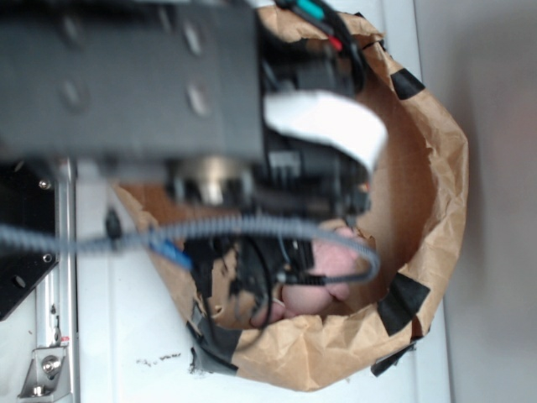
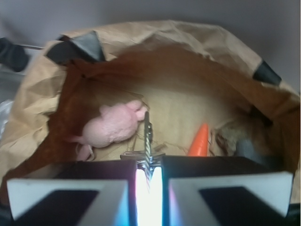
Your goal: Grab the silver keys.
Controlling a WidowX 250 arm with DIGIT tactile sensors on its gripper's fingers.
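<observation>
In the wrist view the silver keys [image 2: 148, 134] stick out edge-on from between my gripper [image 2: 149, 164] fingers, one key flat across the fingertips. The jaws are pressed in on the bunch with only a narrow bright slit between them, so the gripper is shut on the keys. Both are down inside a brown paper bag [image 2: 188, 42]. In the exterior view the black arm [image 1: 126, 75] covers most of the bag [image 1: 428, 193], hiding the keys and the fingertips.
A pink soft toy [image 2: 113, 125] lies just left of the keys, also seen as the pink toy [image 1: 331, 269] under the arm. An orange carrot [image 2: 200, 141] and a dark grey-brown object [image 2: 240, 139] lie right. The bag's crumpled walls, patched with black tape [image 2: 89, 44], ring everything.
</observation>
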